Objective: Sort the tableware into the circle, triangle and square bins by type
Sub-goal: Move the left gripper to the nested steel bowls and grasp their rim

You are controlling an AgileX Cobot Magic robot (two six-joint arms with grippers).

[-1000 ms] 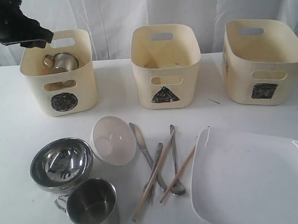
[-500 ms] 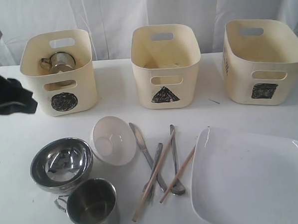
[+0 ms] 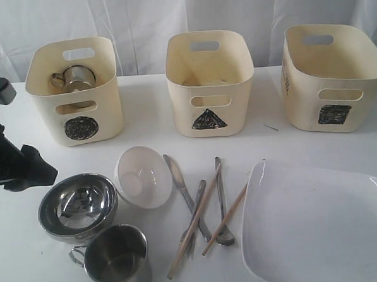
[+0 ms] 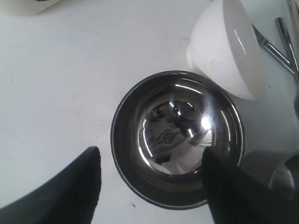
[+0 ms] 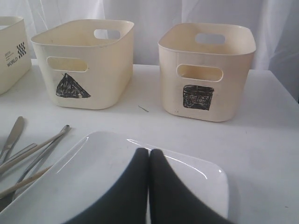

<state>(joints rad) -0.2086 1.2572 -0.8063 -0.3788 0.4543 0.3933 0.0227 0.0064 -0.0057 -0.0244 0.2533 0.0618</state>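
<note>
I am counting one steel mug point(image 3: 76, 76) as sorted: it is sitting inside the circle bin point(image 3: 44, 104). Everything else is lying out on the surface point(image 3: 143, 118), namely the steel bowl point(image 3: 78, 207), the small white bowl point(image 3: 143, 177) tipped on its side just beside it, the second mug point(image 3: 116, 260), the cutlery point(image 3: 220, 196) crossed with the chopsticks point(image 3: 196, 219), and the square plate point(image 3: 316, 226). So I am judging the job as barely begun.

My left gripper point(image 4: 150, 153) is hovering over the steel bowl with its fingers spread and gripping nothing. My right gripper point(image 5: 149, 156) is pressed together, empty, and pointing across the plate.

I am not seeing the floors of the triangle bin point(image 3: 236, 94) or the square bin point(image 3: 300, 91), so I cannot tell whether anything is lying in them. The plate and the second mug are running off the exterior view's edge, the right arm is not showing there at all, and the overlapping cutlery is proving hard to count.
</note>
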